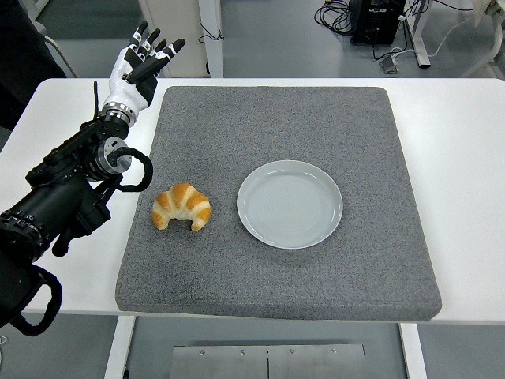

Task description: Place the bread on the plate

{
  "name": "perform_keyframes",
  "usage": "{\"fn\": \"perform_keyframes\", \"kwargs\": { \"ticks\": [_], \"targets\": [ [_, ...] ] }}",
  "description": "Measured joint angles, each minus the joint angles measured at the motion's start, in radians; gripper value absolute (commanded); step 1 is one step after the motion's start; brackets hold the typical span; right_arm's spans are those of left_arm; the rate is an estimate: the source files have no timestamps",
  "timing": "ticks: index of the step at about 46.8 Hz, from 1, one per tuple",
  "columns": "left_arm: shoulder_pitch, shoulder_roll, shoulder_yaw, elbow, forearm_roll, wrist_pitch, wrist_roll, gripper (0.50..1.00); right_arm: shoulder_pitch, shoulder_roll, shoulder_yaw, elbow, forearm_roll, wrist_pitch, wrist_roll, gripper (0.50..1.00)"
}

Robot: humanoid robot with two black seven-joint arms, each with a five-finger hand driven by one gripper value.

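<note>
A golden croissant [181,207] lies on the grey mat [316,118], left of centre. Just to its right sits a pale round plate [290,204] with nothing on it. My left hand [144,61] is raised over the table's far left, beyond the mat's left edge and well behind the croissant. Its fingers are spread and hold nothing. The black left forearm [71,189] runs in from the lower left. No right arm shows.
The grey mat covers most of the white table [458,142]. Bare table strips run along both sides. Beyond the far edge are floor, table legs and cables [371,24].
</note>
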Motion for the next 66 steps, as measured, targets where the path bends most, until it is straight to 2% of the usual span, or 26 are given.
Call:
{"fn": "perform_keyframes", "kwargs": {
  "ticks": [30,40,51,57,61,66],
  "targets": [
    [0.008,-0.003,0.004,0.0,0.008,0.0,-0.011,0.983,0.0,0.0,0.0,0.0,0.0,0.0,0.0,1.0],
    [0.015,0.017,0.019,-0.044,0.011,0.003,-0.01,0.98,0.0,0.0,0.0,0.0,0.0,0.0,0.0,1.0],
    [0.015,0.123,0.164,-0.171,0.014,0.012,-0.007,0.977,0.0,0.0,0.0,0.0,0.0,0.0,0.0,1.0],
    [0.012,0.148,0.207,-0.217,0.027,0.012,-0.007,0.977,0.0,0.0,0.0,0.0,0.0,0.0,0.0,1.0],
    [0.011,0.183,0.235,-0.284,0.073,0.012,-0.003,0.977,0.0,0.0,0.0,0.0,0.0,0.0,0.0,1.0],
    [0.007,0.285,0.271,-0.411,0.156,0.012,-0.001,0.977,0.0,0.0,0.0,0.0,0.0,0.0,0.0,1.0]
  ]
}}
